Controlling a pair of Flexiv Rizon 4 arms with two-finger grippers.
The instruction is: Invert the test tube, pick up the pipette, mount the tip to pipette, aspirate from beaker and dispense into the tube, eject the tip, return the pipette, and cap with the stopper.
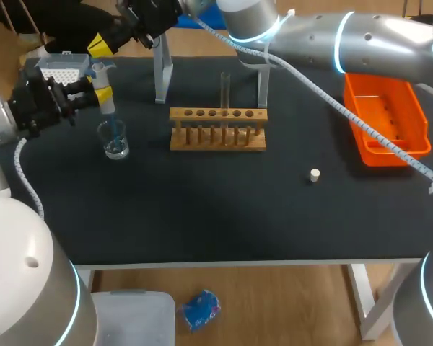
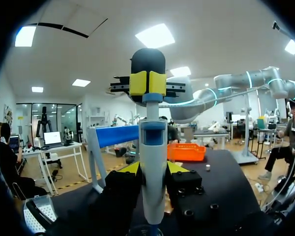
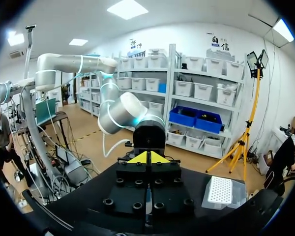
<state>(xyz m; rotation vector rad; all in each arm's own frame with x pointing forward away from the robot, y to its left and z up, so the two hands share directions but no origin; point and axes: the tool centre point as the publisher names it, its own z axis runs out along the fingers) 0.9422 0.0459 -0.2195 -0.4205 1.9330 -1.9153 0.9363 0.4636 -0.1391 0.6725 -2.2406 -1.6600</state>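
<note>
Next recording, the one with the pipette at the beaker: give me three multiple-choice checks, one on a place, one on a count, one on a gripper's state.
1. Where is the stopper?
A. in the beaker
B. in the orange bin
C. on the table, apart from the rack

2. How many test tubes stand in the rack?
A. one
B. none
C. three

3. The left gripper is:
A. open and empty
B. shut on the pipette
C. shut on the beaker

Answers: 1 C, the stopper lies alone on bare table. 2 A, a single test tube stands upright there. 3 B, both fingers press the pipette from two sides.
</note>
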